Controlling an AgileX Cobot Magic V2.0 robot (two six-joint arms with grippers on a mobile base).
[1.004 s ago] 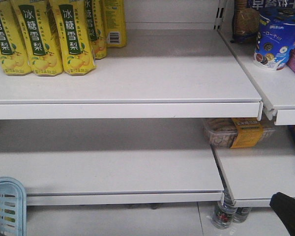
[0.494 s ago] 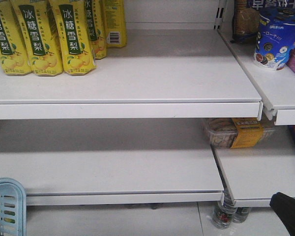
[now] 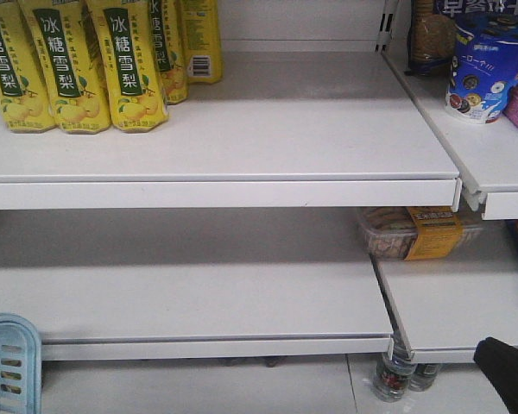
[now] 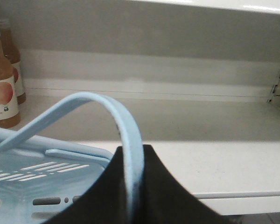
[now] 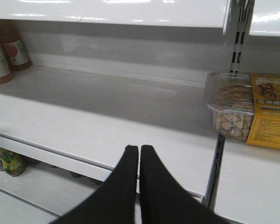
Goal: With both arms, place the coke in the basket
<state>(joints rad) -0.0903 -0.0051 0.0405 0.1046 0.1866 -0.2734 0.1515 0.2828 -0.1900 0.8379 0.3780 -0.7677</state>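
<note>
Light blue slotted plastic basket (image 4: 42, 168) hangs by its flat swing handle (image 4: 126, 140), pinched in the black left gripper (image 4: 130, 186). Black right gripper (image 5: 139, 154) is pressed together, empty, before a white shelf (image 5: 84, 126). Coke unseen.

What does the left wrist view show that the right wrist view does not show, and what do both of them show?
Only the left wrist view shows the basket, its handle running over the left gripper. Only the right wrist view shows the right gripper, its fingers together and holding nothing, a clear snack box with a yellow label, and green bottles below the shelf. Both show the white shelf and peach-label bottles at its left. Neither shows the coke.
</note>
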